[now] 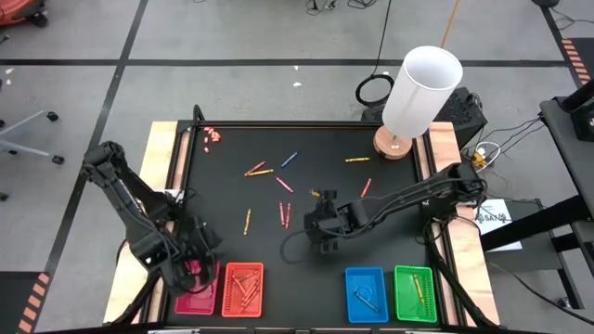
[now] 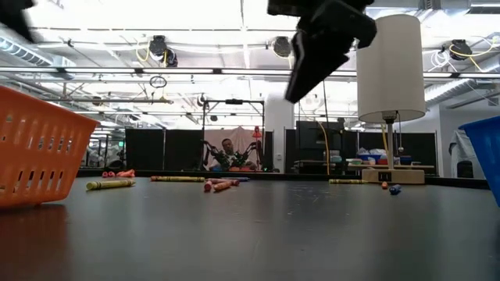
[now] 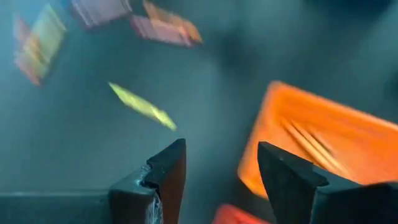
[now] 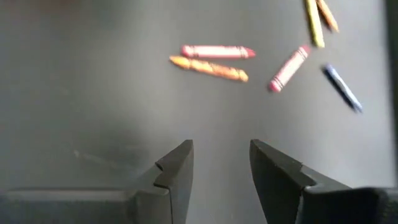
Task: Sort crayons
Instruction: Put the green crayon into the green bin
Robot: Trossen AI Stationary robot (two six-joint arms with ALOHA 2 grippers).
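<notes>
left gripper (image 3: 217, 168): low, near table edge, fingers apart, empty | right gripper (image 4: 221, 163): mid-table, fingers apart, empty

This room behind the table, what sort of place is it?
Probably a robotics lab or workshop: exposed ceiling pipes, taped floor lines, loose cables, and another robot rig with a person behind it.

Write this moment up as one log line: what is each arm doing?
left gripper: open, empty, above pink tray | right gripper: open, empty, mid-table over mat | crayons: several loose on mat | orange tray: holds some
</notes>
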